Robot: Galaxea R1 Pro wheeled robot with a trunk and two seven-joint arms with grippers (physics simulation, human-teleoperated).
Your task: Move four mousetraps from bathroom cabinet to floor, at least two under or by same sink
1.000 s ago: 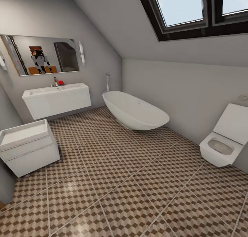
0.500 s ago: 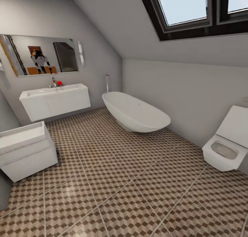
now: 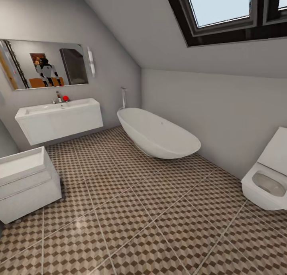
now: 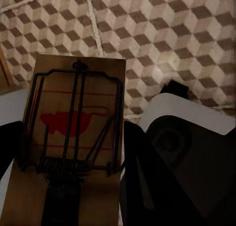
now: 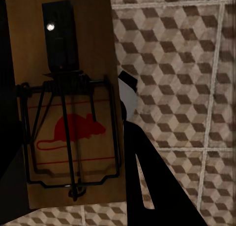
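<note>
brown and cream cube-pattern tiles spread out ahead of us, the bathroom floor (image 3: 151,211) running wide across the head view. at ten o'clock sits the bathroom sink (image 3: 59,117), a white basin on its wall-hung vanity, with a mirror (image 3: 46,63) above it. at twelve o'clock lies the white oval bathtub (image 3: 157,133), at three o'clock the white toilet (image 3: 269,179), and at nine o'clock a low white drawer unit (image 3: 26,183). a dark-framed skylight (image 3: 227,11) sits at one o'clock.

our left gripper (image 4: 69,186) is clamped around a mousetrap (image 4: 73,122), the tan board with its black wire frame and red mouse print pinched between the dark fingers (image 4: 142,181), floor tiles beyond it.

our right gripper (image 5: 64,152) is likewise closed around a second mousetrap (image 5: 69,122), the board held between the fingers (image 5: 147,181), red mouse facing us, wire spring across it, cube tiles beside it.
</note>
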